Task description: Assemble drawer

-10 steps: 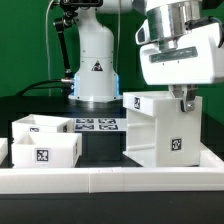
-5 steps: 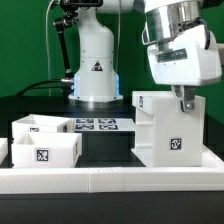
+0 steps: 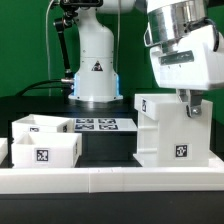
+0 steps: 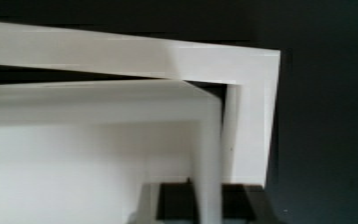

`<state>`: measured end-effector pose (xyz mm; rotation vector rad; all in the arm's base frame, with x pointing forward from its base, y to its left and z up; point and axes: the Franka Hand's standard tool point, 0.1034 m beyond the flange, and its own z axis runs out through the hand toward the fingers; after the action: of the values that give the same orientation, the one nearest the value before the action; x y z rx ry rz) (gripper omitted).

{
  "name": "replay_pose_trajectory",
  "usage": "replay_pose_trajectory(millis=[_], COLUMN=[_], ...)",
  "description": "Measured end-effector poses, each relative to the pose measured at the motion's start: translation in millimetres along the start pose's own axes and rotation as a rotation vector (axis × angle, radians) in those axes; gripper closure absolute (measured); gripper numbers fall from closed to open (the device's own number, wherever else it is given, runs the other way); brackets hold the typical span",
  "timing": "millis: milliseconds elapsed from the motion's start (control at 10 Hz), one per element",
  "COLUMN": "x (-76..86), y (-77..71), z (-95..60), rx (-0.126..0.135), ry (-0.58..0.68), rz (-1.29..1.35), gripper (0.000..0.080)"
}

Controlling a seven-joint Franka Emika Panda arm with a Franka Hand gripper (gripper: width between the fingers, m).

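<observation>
The white cube-like drawer housing (image 3: pixel 172 130) stands at the exterior view's right, open side facing left, with a tag on its front face. My gripper (image 3: pixel 190 104) is shut on the housing's front wall, at the top right, and holds it. In the wrist view the thin white wall (image 4: pixel 215 150) runs between my dark fingers (image 4: pixel 172 203). Two small white box trays sit at the exterior view's left: one in front (image 3: pixel 42 151) with a tag, one behind (image 3: pixel 40 125).
The long low white rail (image 3: pixel 110 178) runs along the front edge. The marker board (image 3: pixel 98 125) lies flat to the right of the trays. The robot base (image 3: pixel 95 65) stands at the back centre on the black table.
My gripper has carried the housing to the exterior view's right and slightly down over the last second. The two trays have not moved.
</observation>
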<state>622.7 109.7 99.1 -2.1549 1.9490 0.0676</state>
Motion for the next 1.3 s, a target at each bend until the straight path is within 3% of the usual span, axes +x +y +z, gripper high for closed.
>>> replay_pose_trajectory(millis=[200,400,600,700,900,1100,1200,1300], x=[1.4,2.5,3.0,2.9,2.5,1.4,1.3,1.3], y=[-10.3,-18.7,-21.5,-22.2,-22.2,-21.0,-20.3,-19.2], z=[2.5,3.1,3.8,3.7,3.6,2.7,0.7,-3.5], rx=[-0.015,-0.015,-0.027,-0.048,-0.049,-0.055,-0.054,-0.05], ry=[-0.009,-0.012,-0.017,-0.024,-0.024,-0.028,-0.031,-0.033], rz=[0.007,0.007,0.008,0.006,0.001,-0.084,-0.147,-0.209], gripper=[0.0761,0.0761,0.0761,0.0761,0.0761,0.0439,0.0439,0.0254])
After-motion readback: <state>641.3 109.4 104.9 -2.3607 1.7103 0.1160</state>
